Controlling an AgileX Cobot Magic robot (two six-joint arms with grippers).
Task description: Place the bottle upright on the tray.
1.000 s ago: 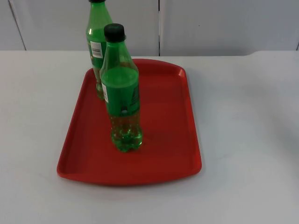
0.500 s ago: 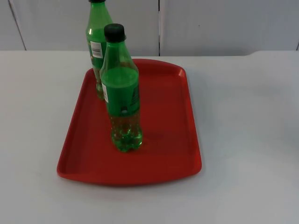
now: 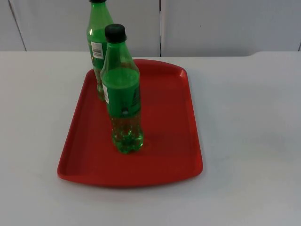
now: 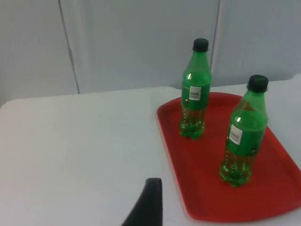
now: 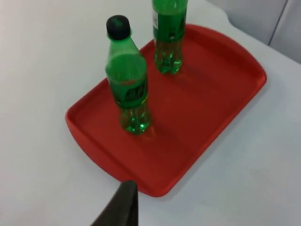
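Two green bottles with black caps stand upright on the red tray (image 3: 165, 123). The nearer bottle (image 3: 122, 96) is in the tray's front left half. The farther bottle (image 3: 97, 44), with a white label, stands at the back left corner. In the left wrist view, the left gripper (image 4: 148, 206) waits over bare table, well clear of the tray (image 4: 200, 181) and both bottles (image 4: 194, 94) (image 4: 243, 136). The right gripper (image 5: 123, 207) hangs back off a tray (image 5: 207, 106) corner, apart from the nearer bottle (image 5: 128, 87) and the farther bottle (image 5: 168, 35). Neither gripper holds anything.
The white table top (image 3: 249, 117) stretches bare on both sides of the tray. The grey partition wall (image 3: 211, 23) closes off the back, just behind the farther bottle.
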